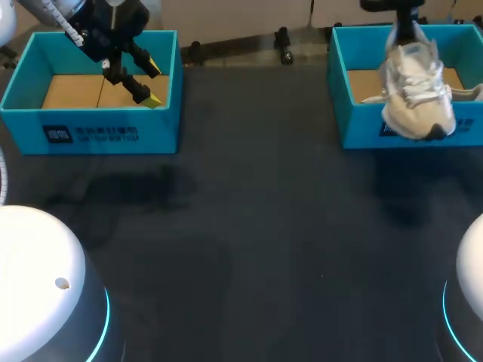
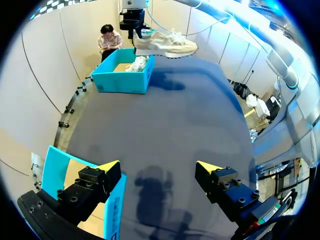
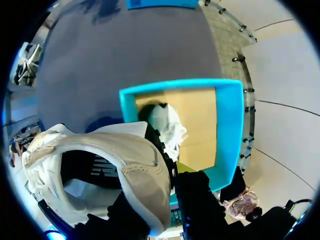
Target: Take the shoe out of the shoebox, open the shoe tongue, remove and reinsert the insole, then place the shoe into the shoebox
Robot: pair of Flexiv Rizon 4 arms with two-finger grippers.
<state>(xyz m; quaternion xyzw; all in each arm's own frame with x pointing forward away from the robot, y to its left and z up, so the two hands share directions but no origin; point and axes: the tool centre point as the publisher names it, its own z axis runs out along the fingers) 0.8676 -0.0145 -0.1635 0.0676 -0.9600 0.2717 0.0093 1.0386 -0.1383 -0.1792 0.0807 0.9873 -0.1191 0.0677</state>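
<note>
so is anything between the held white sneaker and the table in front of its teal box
Nothing visible does. The white lace-up sneaker hangs from the right gripper above the front wall of the teal cardboard shoebox; the dark tabletop in front shows nothing.

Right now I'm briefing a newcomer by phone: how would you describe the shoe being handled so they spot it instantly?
Find the blue shoebox at the table's far right. A white lace-up sneaker hangs in the air over its front wall, held by the right end effector. A second shoe lies inside the box; only this one is lifted.
</note>
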